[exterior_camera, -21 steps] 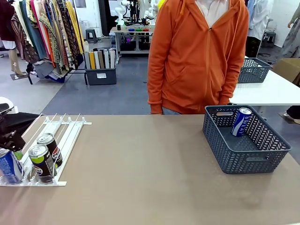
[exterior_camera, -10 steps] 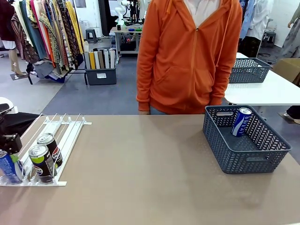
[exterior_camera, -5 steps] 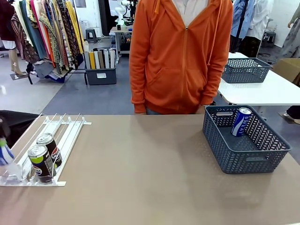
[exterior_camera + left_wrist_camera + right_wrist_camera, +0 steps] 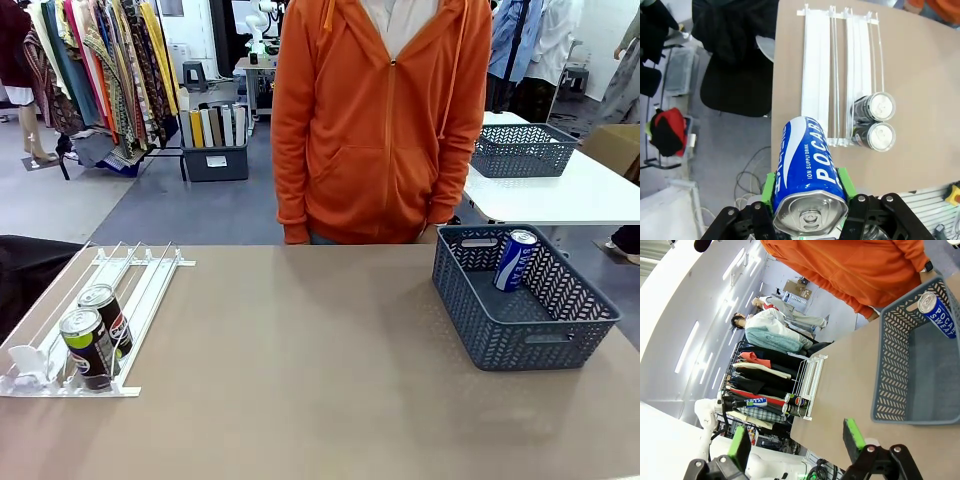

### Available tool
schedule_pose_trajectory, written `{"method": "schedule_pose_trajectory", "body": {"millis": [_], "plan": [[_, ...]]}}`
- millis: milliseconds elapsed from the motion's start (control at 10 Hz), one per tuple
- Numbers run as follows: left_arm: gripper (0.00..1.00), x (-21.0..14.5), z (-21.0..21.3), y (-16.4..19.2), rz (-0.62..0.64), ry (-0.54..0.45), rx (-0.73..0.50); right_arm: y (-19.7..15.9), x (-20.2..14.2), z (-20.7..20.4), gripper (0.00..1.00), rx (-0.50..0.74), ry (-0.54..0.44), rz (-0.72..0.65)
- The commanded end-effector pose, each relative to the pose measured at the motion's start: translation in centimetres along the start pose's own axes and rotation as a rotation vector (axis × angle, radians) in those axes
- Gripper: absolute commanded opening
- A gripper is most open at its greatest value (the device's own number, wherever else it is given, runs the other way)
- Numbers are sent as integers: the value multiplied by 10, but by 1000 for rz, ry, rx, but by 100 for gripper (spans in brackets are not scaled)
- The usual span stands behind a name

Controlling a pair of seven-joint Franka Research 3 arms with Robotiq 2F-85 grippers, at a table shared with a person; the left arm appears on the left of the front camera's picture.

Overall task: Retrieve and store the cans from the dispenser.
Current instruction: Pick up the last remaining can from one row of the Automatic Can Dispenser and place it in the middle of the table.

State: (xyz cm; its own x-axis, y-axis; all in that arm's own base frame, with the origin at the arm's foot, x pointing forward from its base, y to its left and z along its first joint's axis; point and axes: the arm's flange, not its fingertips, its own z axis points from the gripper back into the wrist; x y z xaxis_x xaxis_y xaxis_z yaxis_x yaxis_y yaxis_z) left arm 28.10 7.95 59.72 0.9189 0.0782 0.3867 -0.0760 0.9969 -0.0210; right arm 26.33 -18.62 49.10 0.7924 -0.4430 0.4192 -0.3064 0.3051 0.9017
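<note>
While our left gripper (image 4: 808, 186) is clamped on a blue-and-white Pocari Sweat can (image 4: 805, 155), with a green pad (image 4: 845, 181) on either side and the silver top facing the wrist camera, we have it up high, well clear of the dispenser (image 4: 150, 275). That rack lies flat on the left part of the table (image 4: 320, 400). In a right-hand lane at its near end, the near dark can (image 4: 90, 348) touches the far dark can (image 4: 103, 312), both upright. We see a second Pocari can (image 4: 515, 260) leaning tilted inside the dark grey basket (image 4: 480, 330) on the table's right side. Our right gripper (image 4: 796, 440) hangs above the table, jaws wide apart, holding nothing. A person in an orange hoodie (image 4: 385, 120) stands at the far edge.
</note>
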Motion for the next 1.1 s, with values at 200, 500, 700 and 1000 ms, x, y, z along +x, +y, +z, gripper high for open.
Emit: {"method": "schedule_pose_trajectory", "body": {"millis": [200,500,700,1000], "plan": [[0,5,-6,-11,-26,18,28,4,4,-2,100,25,-21,11],[0,16,-12,-30,12,-9,30,4,4,-2,100,25,-21,11],[0,56,-11,-94,-23,-145,0,4,4,-2,100,25,-21,11],[0,96,-60,-230,-285,-62,-124,4,4,-2,100,25,-21,11]]}}
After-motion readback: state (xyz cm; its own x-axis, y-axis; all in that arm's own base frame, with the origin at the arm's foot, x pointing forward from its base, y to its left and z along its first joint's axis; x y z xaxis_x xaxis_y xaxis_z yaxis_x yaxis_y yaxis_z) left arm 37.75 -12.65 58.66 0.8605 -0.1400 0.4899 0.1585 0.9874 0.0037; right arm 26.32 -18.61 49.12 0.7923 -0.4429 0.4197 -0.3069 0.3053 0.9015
